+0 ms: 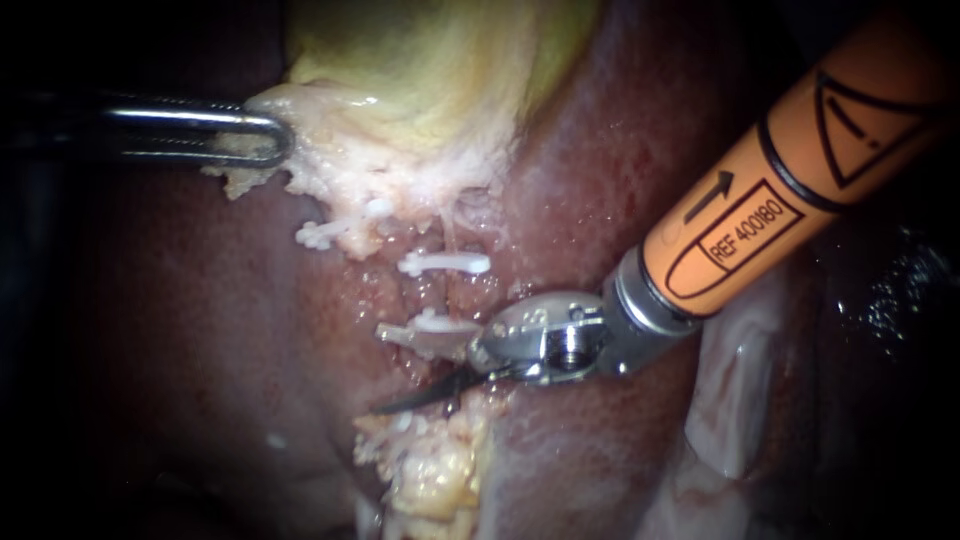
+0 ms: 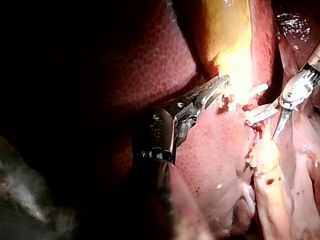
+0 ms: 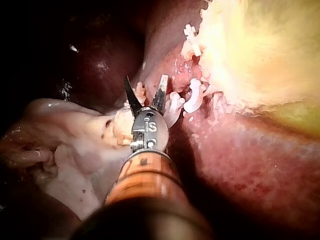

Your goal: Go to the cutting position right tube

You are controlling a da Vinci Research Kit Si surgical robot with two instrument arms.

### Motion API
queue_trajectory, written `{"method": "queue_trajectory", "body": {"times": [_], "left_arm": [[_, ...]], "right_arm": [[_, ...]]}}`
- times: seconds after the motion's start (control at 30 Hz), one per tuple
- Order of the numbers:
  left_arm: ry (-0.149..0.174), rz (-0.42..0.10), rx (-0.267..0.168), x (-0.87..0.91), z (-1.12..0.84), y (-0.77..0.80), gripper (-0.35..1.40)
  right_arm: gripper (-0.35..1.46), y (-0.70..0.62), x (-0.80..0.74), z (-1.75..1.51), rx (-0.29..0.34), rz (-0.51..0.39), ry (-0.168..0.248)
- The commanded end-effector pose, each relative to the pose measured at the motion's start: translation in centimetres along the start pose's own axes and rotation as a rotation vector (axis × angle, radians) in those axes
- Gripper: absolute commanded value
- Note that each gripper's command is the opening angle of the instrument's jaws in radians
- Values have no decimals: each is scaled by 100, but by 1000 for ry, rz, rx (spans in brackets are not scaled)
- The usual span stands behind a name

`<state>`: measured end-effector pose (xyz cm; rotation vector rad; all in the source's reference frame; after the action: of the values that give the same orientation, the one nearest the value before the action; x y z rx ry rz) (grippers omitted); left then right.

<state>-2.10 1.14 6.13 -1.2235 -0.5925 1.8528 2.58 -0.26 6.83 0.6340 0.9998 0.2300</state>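
My left instrument (image 1: 268,140) came in from the left, its jaws closed on the pale lower edge of the gallbladder (image 1: 440,60), which lay against the dark red liver (image 1: 180,330). Below that edge stood the right tube (image 1: 440,293), crossed by two white clips (image 1: 445,263), one above the other. A further clip sat nearer my left instrument. My right instrument (image 1: 378,370), on its orange shaft (image 1: 800,150), reached in from the upper right. Its two blades were spread apart just under the lower clip, one blade above the other in front of the tube, gripping nothing. Yellowish fatty tissue (image 1: 435,475) lay beneath them.
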Motion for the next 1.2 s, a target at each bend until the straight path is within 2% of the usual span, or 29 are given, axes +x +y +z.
{"method": "queue_trajectory", "body": {"times": [0.03, 0.17, 0.37, 0.47, 0.63, 0.77, 0.93, 1.03, 1.2], "left_arm": [[0, 0, 0, 0, 0, 0, -35], [0, 0, 0, 0, -1, 0, -35], [0, 0, -1, 0, -1, 0, -35], [0, 0, -1, 0, -1, 0, -35], [0, 0, -1, -1, -2, 0, -35], [0, 0, -1, -1, -2, 0, -35], [0, 0, -1, 0, -1, 0, -35], [0, 0, 0, 0, -1, 0, -35], [0, 0, 0, 0, -1, 0, -35]], "right_arm": [[128, 0, 0, -2, 1, 0, 0], [128, -2, 0, -15, 9, 0, 1], [128, -4, -5, -52, 26, 29, 7], [128, -1, -8, -68, 19, 41, 11], [128, 12, -20, -83, 14, 64, 10], [128, 24, -28, -89, 5, 71, 10], [128, 39, -33, -87, 3, 89, 42], [128, 45, -35, -81, -3, 93, 44], [128, 47, -39, -68, 33, 85, 69]]}}
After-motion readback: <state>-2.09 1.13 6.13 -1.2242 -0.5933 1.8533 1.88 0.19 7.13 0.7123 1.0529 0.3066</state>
